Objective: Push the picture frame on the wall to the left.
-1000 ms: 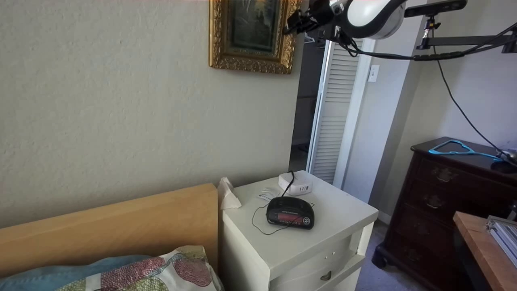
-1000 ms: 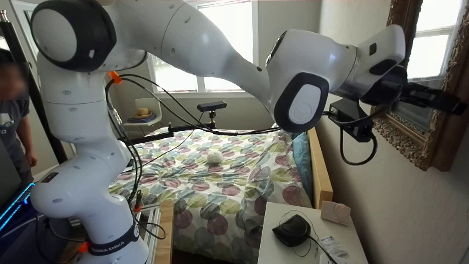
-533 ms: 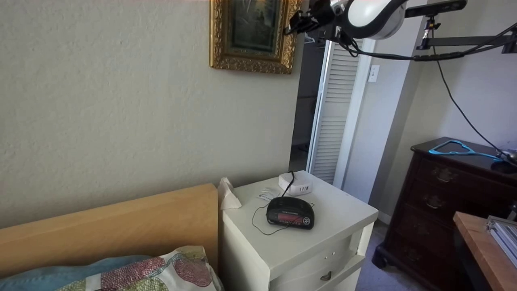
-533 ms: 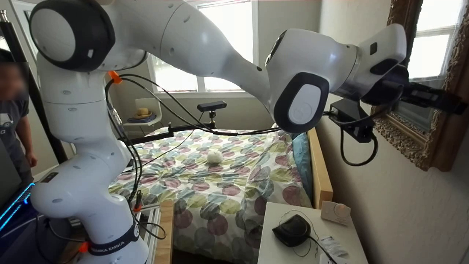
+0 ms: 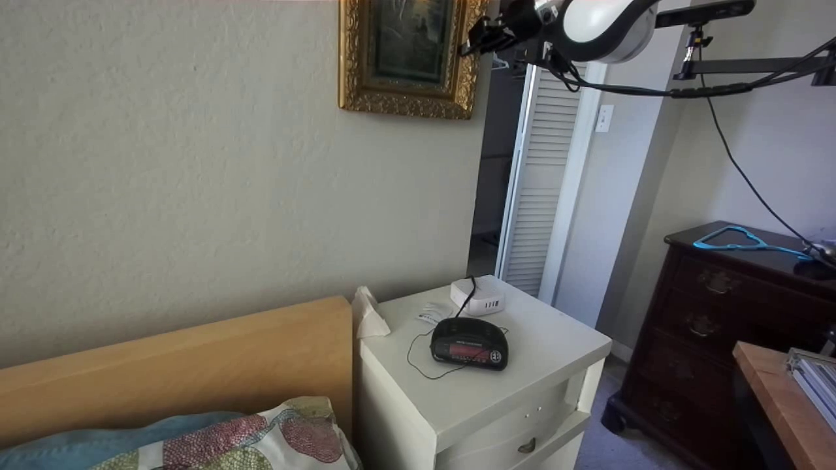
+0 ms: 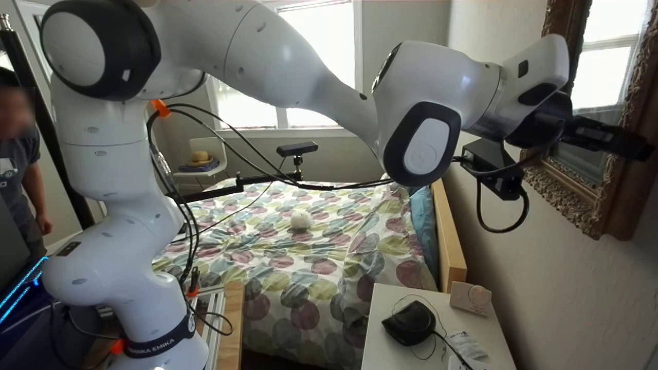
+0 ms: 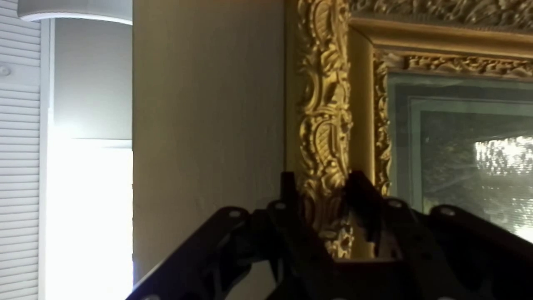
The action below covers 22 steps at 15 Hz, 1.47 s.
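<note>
The picture frame [image 5: 411, 49] is an ornate gold rectangle around a dark greenish painting. It hangs on the pale beige wall [image 5: 215, 170], its top cut off in an exterior view. It also shows in another exterior view [image 6: 606, 67], with a window reflected in its glass. My gripper [image 5: 471, 43] is at the frame's right border. In the wrist view the partly closed gripper [image 7: 322, 183] has its fingers on both sides of the raised gilded border [image 7: 327, 137]. One finger [image 7: 288, 187] is at the outer edge, the other on the inner slope. The gap matches the border's width.
A white nightstand [image 5: 418, 385] below holds a black clock radio [image 5: 469, 343] and a white box [image 5: 478, 297]. The wooden headboard [image 5: 196, 365] stands along the wall. A louvered door [image 5: 545, 176] and a dark dresser [image 5: 705, 307] are beyond. A person [image 6: 20, 169] stands behind the arm.
</note>
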Each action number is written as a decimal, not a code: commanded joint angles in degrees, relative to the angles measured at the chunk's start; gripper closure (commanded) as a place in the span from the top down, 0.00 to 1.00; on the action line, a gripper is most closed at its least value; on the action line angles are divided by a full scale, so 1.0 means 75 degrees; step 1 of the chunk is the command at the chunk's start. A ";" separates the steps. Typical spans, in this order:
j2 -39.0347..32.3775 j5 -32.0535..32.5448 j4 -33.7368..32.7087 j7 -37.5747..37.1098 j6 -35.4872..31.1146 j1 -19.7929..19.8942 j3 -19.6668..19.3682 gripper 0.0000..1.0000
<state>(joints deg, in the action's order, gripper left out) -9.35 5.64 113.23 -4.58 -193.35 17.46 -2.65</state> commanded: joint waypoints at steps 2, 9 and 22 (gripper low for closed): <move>0.0130 0.0175 0.0158 -0.0178 0.0024 0.0383 0.0450 0.28; 0.0077 0.0202 0.0155 -0.0300 0.0051 0.0938 0.1127 0.28; 0.0092 0.0283 0.0220 -0.0318 0.0044 0.1369 0.1621 0.26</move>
<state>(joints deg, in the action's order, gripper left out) -9.33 5.89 113.76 -5.73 -193.38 25.40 6.40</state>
